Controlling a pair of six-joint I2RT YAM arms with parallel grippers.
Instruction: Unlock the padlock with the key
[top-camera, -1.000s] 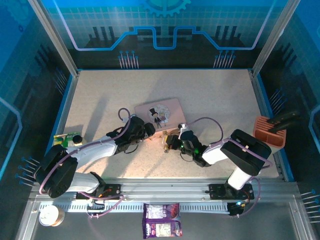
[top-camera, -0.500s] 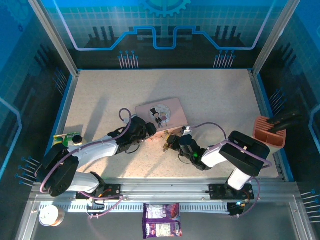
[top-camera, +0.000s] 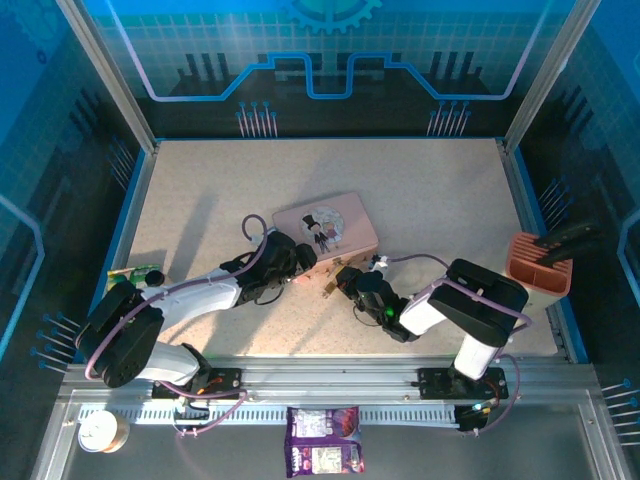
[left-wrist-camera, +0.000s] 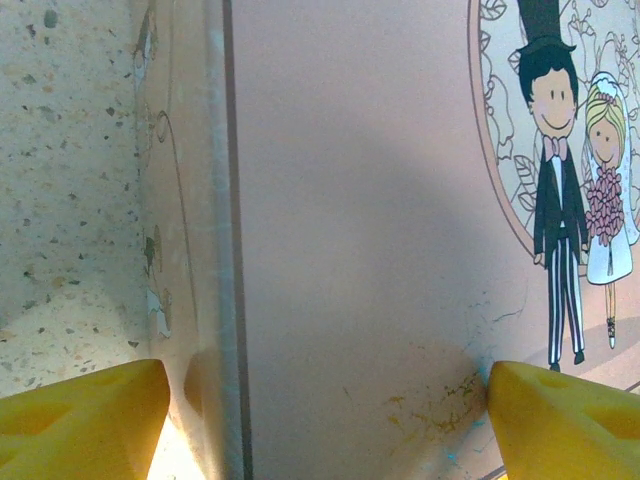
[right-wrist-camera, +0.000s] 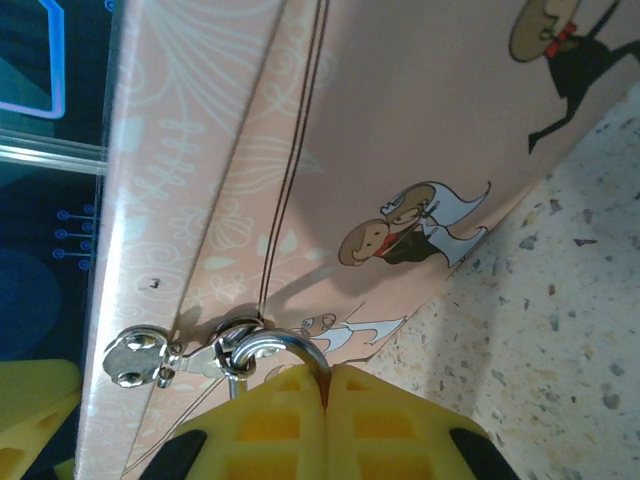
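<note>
The left gripper (left-wrist-camera: 325, 420) spreads its jaws astride the pink rectangular metal tin (left-wrist-camera: 350, 200), likely bracing it. The right gripper (right-wrist-camera: 325, 400) presses its jaws together at the padlock (right-wrist-camera: 270, 345) with the thin silver shackle.

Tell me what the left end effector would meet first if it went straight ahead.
Probably the pink rectangular cartoon-couple tin, right ahead of the left end effector; depth unclear.
</note>
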